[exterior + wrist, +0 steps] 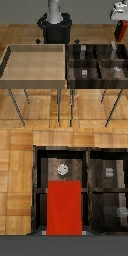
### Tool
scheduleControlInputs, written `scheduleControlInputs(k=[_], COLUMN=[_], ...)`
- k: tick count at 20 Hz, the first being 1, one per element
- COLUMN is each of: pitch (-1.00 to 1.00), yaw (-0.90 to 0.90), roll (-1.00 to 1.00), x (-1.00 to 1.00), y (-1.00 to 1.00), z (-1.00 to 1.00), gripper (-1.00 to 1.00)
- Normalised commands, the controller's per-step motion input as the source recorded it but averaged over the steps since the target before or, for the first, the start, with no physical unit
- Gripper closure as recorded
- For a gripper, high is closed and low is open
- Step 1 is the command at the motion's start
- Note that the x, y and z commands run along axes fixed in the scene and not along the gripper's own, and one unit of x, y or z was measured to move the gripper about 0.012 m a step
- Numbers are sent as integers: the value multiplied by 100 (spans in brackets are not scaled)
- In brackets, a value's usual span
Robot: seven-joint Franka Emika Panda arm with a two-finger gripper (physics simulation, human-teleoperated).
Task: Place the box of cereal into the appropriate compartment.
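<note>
**A:** Start at the exterior view's left. What's there?

**B:** The big tan wooden bin (35,62). I see nothing in it. Next along is the dark divided bin (68,65), four sections with pale-grey markers in them: a small cube (84,73) in a near one, and a tall slim block (113,48) in the far section (121,52) on the exterior view's right.

**A:** And the box of cereal?

**B:** Up in the air at the far right. The red box of cereal (119,30) hangs under the gripper (119,19), above the dark bin's far right corner and touching nothing below. The fingers themselves are too small to make out, but the box is hanging there, so I judge them clamped on it.

**A:** What does the wrist view add?

**B:** The box (65,208) fills the middle, with the bin's sections beneath it.

**A:** So how far along?

**B:** Picked up and carried over the bin, I'd say. Lining up over the tall block's section, lowering and letting go are not yet done.
</note>
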Motion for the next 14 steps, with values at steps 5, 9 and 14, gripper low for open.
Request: scheduleControlInputs(k=[5, 9, 14], pitch=[0, 0, 0], yaw=[0, 0, 0], roll=[0, 0, 0], x=[0, 0, 0], y=[-40, 0, 0], z=[0, -75, -100], gripper=[100, 100, 100])
